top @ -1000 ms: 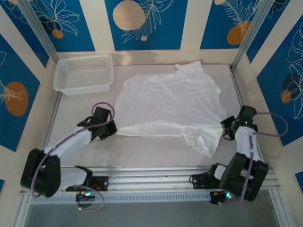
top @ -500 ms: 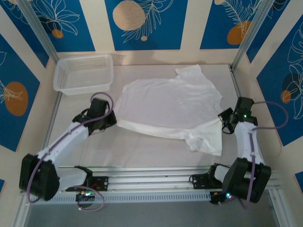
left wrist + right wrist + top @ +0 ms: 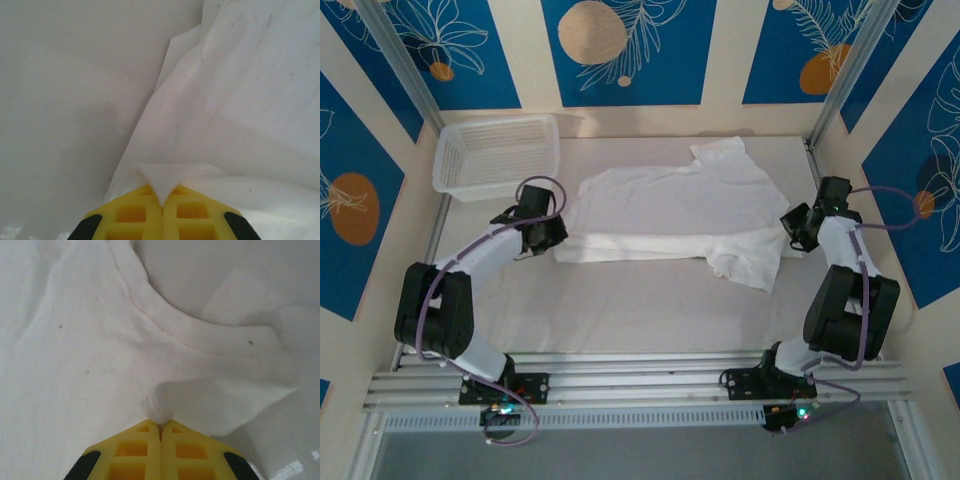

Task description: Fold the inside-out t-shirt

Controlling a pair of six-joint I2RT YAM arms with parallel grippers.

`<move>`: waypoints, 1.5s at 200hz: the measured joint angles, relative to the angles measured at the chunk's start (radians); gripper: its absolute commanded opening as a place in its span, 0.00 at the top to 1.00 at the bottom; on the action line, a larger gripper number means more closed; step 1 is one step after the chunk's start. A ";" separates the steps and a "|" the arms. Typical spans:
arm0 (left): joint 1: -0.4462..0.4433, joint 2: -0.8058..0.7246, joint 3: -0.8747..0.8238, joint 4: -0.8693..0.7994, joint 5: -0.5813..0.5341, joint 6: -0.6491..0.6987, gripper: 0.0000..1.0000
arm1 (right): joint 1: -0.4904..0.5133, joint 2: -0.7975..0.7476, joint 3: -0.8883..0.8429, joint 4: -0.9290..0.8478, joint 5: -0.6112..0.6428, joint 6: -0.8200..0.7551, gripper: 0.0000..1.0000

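Observation:
The white t-shirt (image 3: 680, 215) lies across the middle of the table, its near part doubled back over the far part, with one sleeve at the back right and a loose flap hanging toward the front right. My left gripper (image 3: 558, 232) is shut on the shirt's left edge; between its yellow fingers (image 3: 135, 215) a pinch of white cloth (image 3: 165, 180) sticks out. My right gripper (image 3: 790, 228) is shut on the shirt's right edge, and a bunched fold (image 3: 162, 407) shows between its yellow fingers (image 3: 187, 450). A curved seam (image 3: 150, 315) runs across the cloth ahead.
A white plastic mesh basket (image 3: 497, 153) stands at the back left of the table. Bare table surface (image 3: 620, 310) stretches between the shirt and the arm bases. Walls close in on the left, right and back.
Both grippers have carried the shirt's near edge away from the arm bases toward the back, folding it over the far part. The shirt now looks narrower front to back.

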 measured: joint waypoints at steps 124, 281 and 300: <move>0.016 0.119 -0.004 0.064 0.034 0.006 0.48 | -0.004 0.164 0.106 -0.059 0.022 -0.062 0.55; -0.044 -0.212 -0.074 0.005 -0.022 0.105 0.44 | 0.013 -0.006 -0.294 -0.022 -0.119 0.005 0.83; -0.044 -0.212 -0.074 0.002 -0.022 0.105 0.44 | 0.016 0.000 -0.278 -0.023 -0.124 0.010 1.00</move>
